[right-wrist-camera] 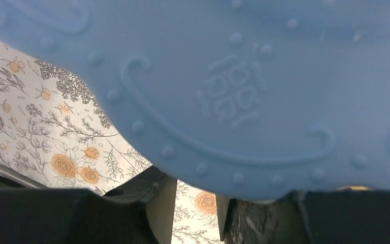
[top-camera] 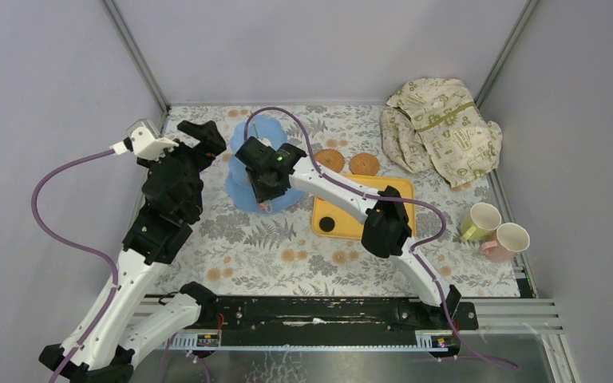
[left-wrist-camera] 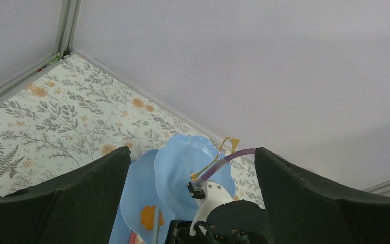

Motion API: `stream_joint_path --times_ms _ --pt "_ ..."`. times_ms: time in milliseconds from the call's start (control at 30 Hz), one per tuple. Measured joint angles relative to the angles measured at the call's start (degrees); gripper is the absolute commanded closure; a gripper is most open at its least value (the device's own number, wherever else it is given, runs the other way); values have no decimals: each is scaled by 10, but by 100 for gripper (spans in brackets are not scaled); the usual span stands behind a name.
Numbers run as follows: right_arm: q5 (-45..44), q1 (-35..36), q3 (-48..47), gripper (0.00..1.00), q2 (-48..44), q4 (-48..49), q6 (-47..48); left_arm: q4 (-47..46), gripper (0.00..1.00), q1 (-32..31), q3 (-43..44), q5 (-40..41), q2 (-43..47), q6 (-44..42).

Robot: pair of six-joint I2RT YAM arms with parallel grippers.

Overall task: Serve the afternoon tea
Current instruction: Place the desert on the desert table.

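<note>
The light-blue three-tier stand (top-camera: 238, 185) sat on the table (top-camera: 287, 239) at about 11 o'clock from its middle. The right end effector (top-camera: 267, 187) was down over it; a tier's underside filled the right wrist view with its rim just at the fingertips, and whether the fingers were clamped on it could not be told. The left end effector (top-camera: 207, 137) hung at the stand's 10 o'clock with fingers spread wide and nothing between them, while the woven coasters (top-camera: 330, 159) lay at the stand's 3 o'clock, just beside the yellow tray (top-camera: 383, 187), and the pale cups (top-camera: 480, 221) stood together near the table's 4 o'clock edge.
</note>
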State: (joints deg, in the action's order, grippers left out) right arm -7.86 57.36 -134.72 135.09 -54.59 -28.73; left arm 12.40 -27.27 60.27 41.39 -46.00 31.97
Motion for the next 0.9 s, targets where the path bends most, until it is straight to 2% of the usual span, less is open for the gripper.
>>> stream_joint_path --times_ms 633,900 --pt "0 0 177 65 -137 94 11 0 0 0 21 0 -33 -11" --pt "-4 0 295 65 -234 129 15 0 0 0 29 -16 -64 -24"
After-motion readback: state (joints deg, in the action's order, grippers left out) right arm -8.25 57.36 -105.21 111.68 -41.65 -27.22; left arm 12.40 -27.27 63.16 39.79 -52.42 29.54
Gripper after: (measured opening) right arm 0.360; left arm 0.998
